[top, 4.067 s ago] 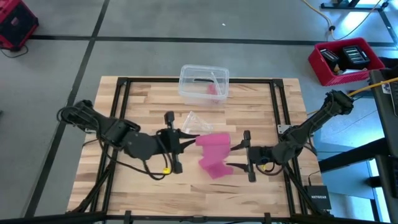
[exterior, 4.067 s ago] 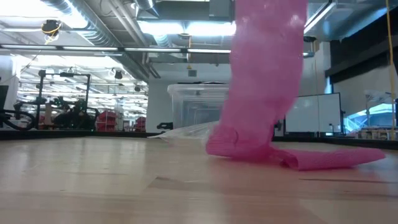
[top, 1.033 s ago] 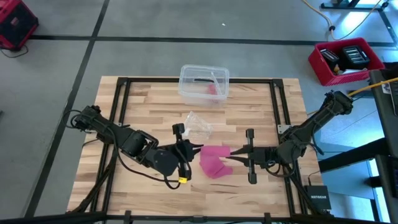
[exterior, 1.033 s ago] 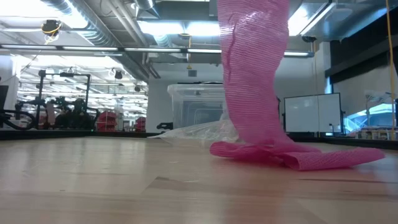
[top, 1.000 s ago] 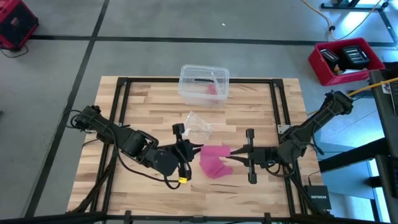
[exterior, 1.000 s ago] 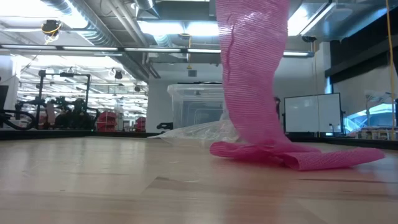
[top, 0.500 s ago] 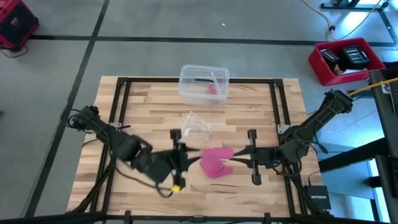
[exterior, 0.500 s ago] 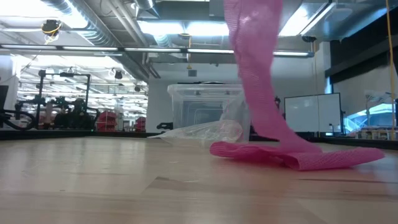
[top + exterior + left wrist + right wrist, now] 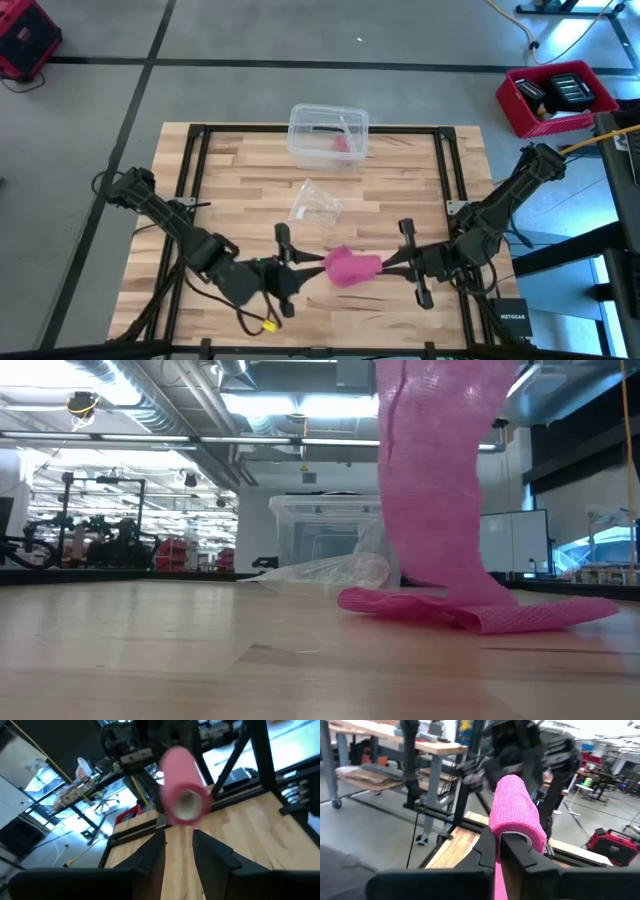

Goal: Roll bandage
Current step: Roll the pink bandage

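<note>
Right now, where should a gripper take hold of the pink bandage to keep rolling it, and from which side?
Probably at the roll's open end, coming in along its axis. The bandage is a short cylinder lying sideways between the left gripper and right gripper, each at one end, with its loose tail hanging to the table.

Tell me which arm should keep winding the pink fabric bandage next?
Right, probably. The right gripper is shut on the end of the pink fabric bandage roll, tail hanging to the wooden table. The left gripper only faces the roll's other end, fingers apart.
</note>
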